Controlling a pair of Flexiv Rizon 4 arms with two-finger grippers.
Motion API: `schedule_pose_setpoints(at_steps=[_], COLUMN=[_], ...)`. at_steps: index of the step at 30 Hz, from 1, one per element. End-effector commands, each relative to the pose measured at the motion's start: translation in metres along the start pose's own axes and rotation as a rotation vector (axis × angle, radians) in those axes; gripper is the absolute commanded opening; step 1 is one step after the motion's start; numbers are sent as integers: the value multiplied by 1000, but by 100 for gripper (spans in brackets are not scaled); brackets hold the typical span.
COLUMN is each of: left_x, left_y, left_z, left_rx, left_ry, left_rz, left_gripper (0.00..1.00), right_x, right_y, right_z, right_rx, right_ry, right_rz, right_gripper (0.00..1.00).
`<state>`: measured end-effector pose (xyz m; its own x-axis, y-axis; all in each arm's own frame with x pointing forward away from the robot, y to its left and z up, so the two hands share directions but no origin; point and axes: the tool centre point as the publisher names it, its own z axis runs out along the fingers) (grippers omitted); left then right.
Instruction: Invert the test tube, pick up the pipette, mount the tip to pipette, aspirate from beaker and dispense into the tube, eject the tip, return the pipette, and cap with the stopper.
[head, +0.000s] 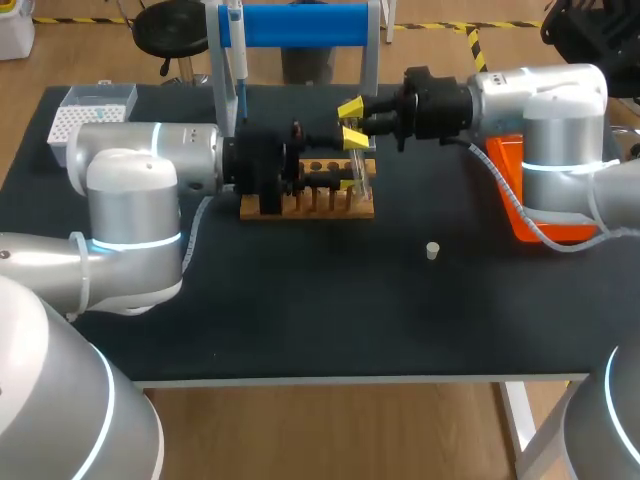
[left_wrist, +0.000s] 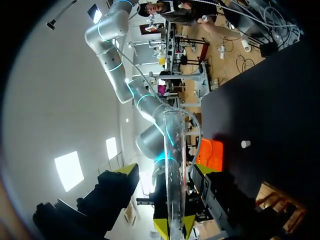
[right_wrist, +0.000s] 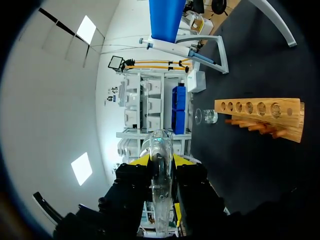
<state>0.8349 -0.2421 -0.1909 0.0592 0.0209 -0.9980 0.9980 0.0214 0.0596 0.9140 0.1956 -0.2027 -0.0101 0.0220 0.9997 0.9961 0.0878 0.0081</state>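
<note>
A clear test tube (right_wrist: 161, 150) lies between the yellow tips of my right gripper (right_wrist: 161, 162), which is shut on it. In the left wrist view the same tube (left_wrist: 174, 165) runs crosswise in front of my left gripper (left_wrist: 174, 227). That gripper's yellow tips sit close on either side of the tube, still open. My right gripper (left_wrist: 166, 170) holds the tube farther along. In the head view both grippers meet above the wooden rack (head: 305, 205), the right gripper (head: 352, 123) facing the left gripper (head: 315, 165). The pipette (head: 238, 60) hangs on its stand. The stopper (head: 432, 250) lies on the mat.
A small beaker (right_wrist: 206, 116) stands beyond the rack (right_wrist: 260, 112). A white tip box (head: 85, 115) sits at the table's back left and an orange tray (head: 520, 190) at the right, under my right arm. The blue-barred stand (head: 300, 25) rises behind the rack.
</note>
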Motion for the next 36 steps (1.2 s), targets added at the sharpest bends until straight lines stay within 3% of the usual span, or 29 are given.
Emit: schedule_pose_setpoints(at_steps=[1,10,23,36], left_x=[1,3,2,2], left_y=[-1,-9,-10,-10], left_z=[2,2,4,9], left_rx=[0,2,7,15], left_ry=[1,-2,-1,9], left_rz=[0,-12,-10,-12], left_gripper=[67,65,58,56], right_x=[1,1,1,1], right_y=[0,0,0,0], right_z=[0,0,0,0], right_rx=[0,0,0,0], right_ry=[-2,-2,-2,-2], right_rz=[0,0,0,0], right_gripper=[0,0,0,0])
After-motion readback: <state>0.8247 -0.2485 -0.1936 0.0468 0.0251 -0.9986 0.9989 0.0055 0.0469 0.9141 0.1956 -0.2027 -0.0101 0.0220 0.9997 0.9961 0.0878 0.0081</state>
